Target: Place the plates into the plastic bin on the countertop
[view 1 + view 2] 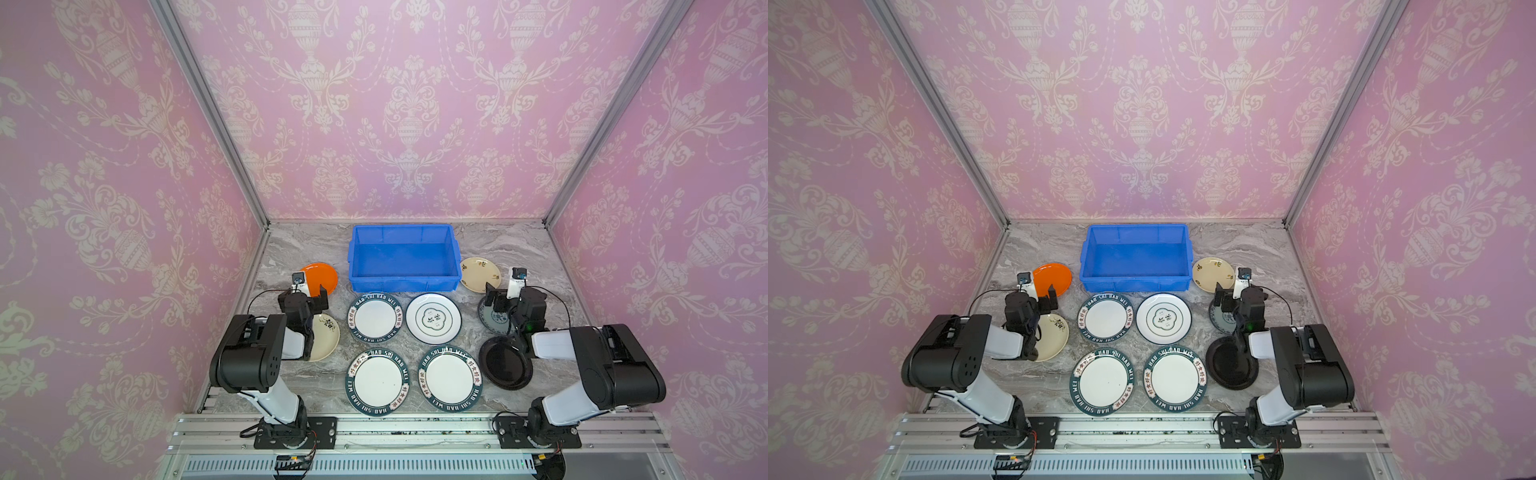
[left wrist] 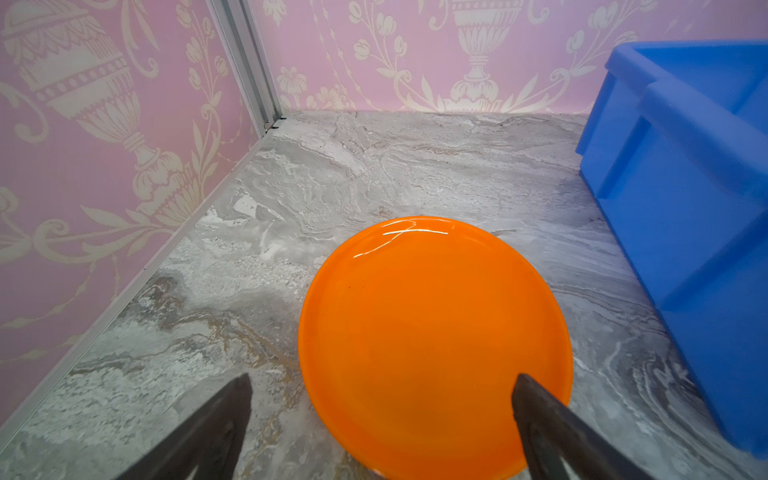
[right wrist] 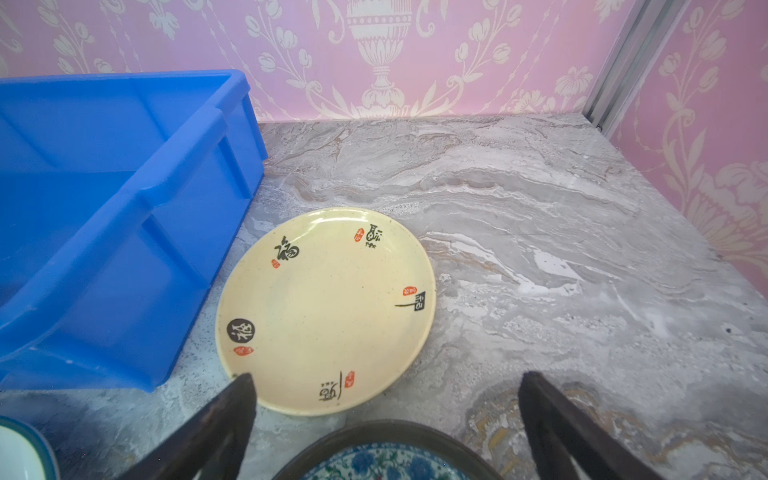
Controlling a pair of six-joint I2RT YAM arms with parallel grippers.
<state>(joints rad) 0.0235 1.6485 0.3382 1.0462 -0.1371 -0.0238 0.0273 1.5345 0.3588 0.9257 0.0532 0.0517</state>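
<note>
The blue plastic bin (image 1: 405, 257) stands empty at the back of the countertop (image 1: 299, 249). The plates lie flat around it: orange (image 1: 324, 275), two cream (image 1: 480, 274) (image 1: 328, 338), three teal-lettered (image 1: 375, 318) (image 1: 377, 381) (image 1: 451, 379), an emblem plate (image 1: 433, 318), a black one (image 1: 505, 368) and a blue-patterned one (image 3: 386, 465). My left gripper (image 2: 383, 376) hangs open over the orange plate's (image 2: 432, 332) near edge, holding nothing. My right gripper (image 3: 386, 375) is open above the blue-patterned plate, short of the cream plate (image 3: 328, 307).
Pink patterned walls (image 1: 124, 208) and aluminium posts (image 1: 232, 137) close in the left, right and back sides. An aluminium rail (image 1: 415, 432) carrying both arm bases runs along the front edge. The left arm's body (image 1: 257, 353) covers part of a cream plate.
</note>
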